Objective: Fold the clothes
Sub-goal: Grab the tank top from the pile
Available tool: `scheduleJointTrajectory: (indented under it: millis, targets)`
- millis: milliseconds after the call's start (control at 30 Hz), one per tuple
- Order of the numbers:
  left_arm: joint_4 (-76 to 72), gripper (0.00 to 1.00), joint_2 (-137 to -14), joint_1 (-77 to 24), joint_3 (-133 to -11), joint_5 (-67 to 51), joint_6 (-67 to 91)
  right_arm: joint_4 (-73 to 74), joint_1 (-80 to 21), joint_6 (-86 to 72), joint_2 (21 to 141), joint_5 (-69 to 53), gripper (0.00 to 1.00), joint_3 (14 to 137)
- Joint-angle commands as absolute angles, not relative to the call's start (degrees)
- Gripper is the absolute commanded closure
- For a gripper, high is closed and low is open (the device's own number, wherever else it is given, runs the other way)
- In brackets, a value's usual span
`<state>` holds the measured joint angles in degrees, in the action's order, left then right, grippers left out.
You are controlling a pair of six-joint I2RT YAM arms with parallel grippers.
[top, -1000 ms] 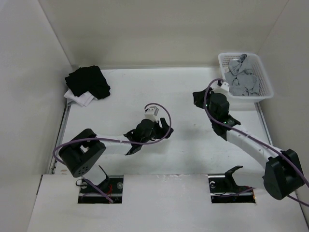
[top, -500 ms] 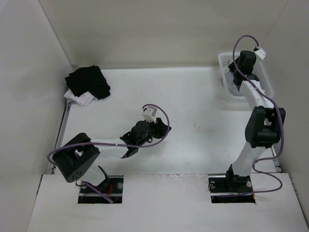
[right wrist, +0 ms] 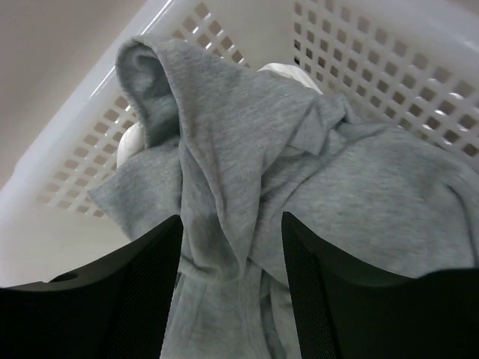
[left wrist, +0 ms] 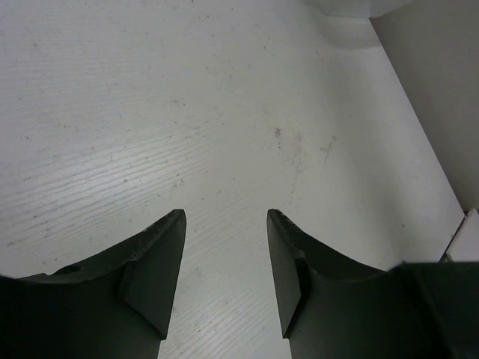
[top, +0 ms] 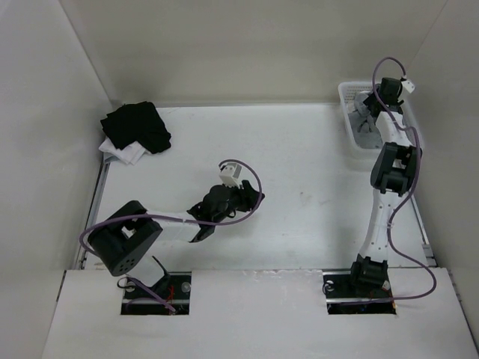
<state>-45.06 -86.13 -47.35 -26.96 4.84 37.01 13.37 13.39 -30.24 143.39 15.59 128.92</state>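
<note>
A white table (top: pixel 299 149) with white walls around it, seen from above. Two black and white robot arms are standing at its near edge.

The right arm is standing tall along the right side, and its wrist is bending over a white plastic basket (right wrist: pixel 374 67) that is sitting in the far right corner. The right gripper (right wrist: pixel 230 221) is pointing down into the basket. Its two dark fingers (right wrist: pixel 142 284) are standing well apart, released and clamping nothing. A raised fold of cloth is running into the gap between them. Whether either finger is touching that fold cannot be told.

The cloth is the grey tank top (right wrist: pixel 299 164), a soft heather-grey knit. It is lying crumpled inside the basket, bunched into ridges and folds, with one rolled edge sticking up toward the far left wall of the basket. Something white and rounded (right wrist: pixel 288 73) is peeking out behind it.

The left arm is lying low across the middle of the table. The left gripper (left wrist: pixel 224 217) is hanging over bare tabletop, its fingers (left wrist: pixel 161 254) spread with nothing between them.

In the far left corner, well apart from both arms, a black garment pile (top: pixel 138 127) is lying on a white cloth (top: pixel 123 155).
</note>
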Motion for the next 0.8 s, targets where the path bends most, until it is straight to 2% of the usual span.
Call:
scheduleJointTrajectory:
  millis: [0, 100, 200, 300, 367, 533, 633, 767]
  targets:
    - [-49.57, 0.54, -87.27, -47.15, -26.89, 4.04, 36.3, 15.65, 13.4, -31.81, 145.98, 12.93, 0.42, 135.96]
    - [-49.75, 0.54, -88.06, -47.15, -27.16, 3.69, 36.39, 14.77, 13.84, -33.92, 147.74, 11.69, 0.52, 136.76]
    - [-49.83, 0.54, -88.94, -47.15, -27.51, 3.52, 36.47, 14.07, 14.46, -37.17, 148.18, 10.55, 0.81, 136.23]
    - [-49.83, 0.54, -89.65, -47.15, -27.77, 3.43, 36.47, 8.29, 14.81, -39.54, 144.77, 8.01, 0.97, 130.81]
    - [-49.83, 0.54, -89.74, -47.06, -27.86, 3.34, 36.47, 2.05, 14.81, -40.08, 140.65, 7.3, 1.0, 125.01]
    - [-49.92, 0.54, -89.3, -46.8, -27.86, 3.34, 36.82, -13.16, 14.02, -40.69, 122.91, 6.07, 1.0, 106.82]
    - [-50.18, 0.54, -88.6, -46.71, -27.69, 3.25, 37.35, -21.59, 11.31, -39.91, 108.86, 6.68, 1.0, 94.44]
    - [-51.24, 0.54, -87.45, -46.27, -26.81, 2.99, 38.58, -27.24, 6.83, -39.9, 93.11, 6.51, 1.0, 84.65]
